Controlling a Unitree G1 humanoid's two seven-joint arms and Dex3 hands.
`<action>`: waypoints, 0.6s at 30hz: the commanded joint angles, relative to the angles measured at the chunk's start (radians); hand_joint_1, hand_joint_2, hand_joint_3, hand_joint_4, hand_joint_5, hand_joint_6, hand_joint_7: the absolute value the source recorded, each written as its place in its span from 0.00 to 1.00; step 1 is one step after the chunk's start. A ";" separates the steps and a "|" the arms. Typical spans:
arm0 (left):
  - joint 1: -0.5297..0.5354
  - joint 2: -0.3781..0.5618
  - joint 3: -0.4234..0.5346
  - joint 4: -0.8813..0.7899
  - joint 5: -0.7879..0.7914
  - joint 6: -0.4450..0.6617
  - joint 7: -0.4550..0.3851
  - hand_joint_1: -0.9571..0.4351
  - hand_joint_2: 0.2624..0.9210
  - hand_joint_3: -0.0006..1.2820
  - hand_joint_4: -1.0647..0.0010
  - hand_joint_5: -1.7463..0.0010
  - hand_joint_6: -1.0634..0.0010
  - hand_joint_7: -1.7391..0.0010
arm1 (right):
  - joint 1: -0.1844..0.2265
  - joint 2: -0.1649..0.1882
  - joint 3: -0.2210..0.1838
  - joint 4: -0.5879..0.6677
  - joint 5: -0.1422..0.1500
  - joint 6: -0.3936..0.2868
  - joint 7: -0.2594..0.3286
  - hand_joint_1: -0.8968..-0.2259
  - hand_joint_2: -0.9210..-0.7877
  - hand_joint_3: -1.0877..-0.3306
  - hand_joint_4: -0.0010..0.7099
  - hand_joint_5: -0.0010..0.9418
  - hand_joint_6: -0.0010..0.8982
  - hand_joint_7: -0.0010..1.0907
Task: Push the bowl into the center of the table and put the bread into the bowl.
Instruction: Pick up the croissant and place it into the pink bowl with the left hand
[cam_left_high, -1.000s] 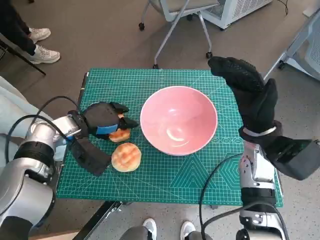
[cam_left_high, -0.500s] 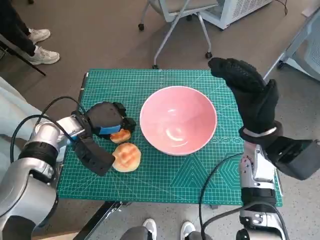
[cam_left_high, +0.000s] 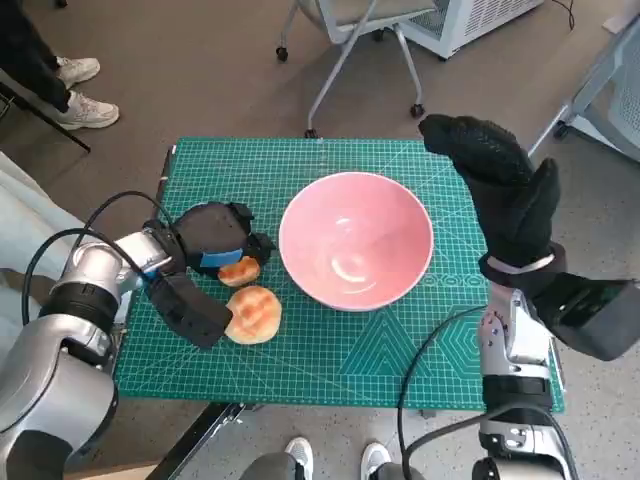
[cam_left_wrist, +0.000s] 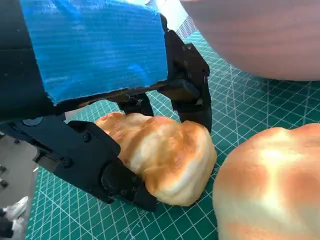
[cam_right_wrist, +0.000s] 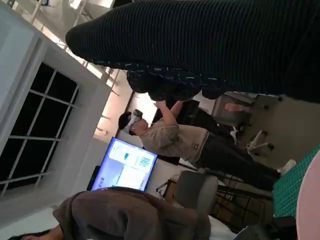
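Beside the bowl (cam_left_high: 356, 240), left-hand fingers (cam_left_wrist: 192, 85) clasp one bread roll (cam_left_wrist: 162, 155) (right hand (cam_left_high: 500, 195) empty, spread).

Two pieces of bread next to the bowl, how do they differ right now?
The smaller bread sits between the left hand's fingers and thumb, gripped; the larger bread lies free on the mat, nearer the robot. The smaller one looks lumpy and irregular in the left wrist view; the larger one is a rounder, smoother bun. Both are golden-brown, rest on the mat, and are outside the pink bowl.
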 joint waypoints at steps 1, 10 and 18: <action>-0.006 0.019 0.018 0.019 -0.025 0.001 -0.052 0.69 1.00 0.06 0.37 0.38 0.40 0.29 | 0.017 0.001 -0.002 0.013 0.005 0.008 0.009 0.32 0.00 0.48 0.26 0.00 0.00 0.56; -0.052 0.076 0.146 -0.027 -0.165 -0.040 -0.188 0.69 1.00 0.07 0.37 0.37 0.43 0.27 | 0.017 0.001 -0.003 0.015 0.004 0.009 0.010 0.31 0.00 0.48 0.26 0.00 0.00 0.56; -0.070 0.128 0.276 -0.163 -0.284 -0.093 -0.238 0.69 1.00 0.06 0.36 0.38 0.41 0.27 | 0.014 -0.001 -0.004 0.012 0.008 0.015 0.012 0.31 0.00 0.48 0.26 0.00 0.00 0.56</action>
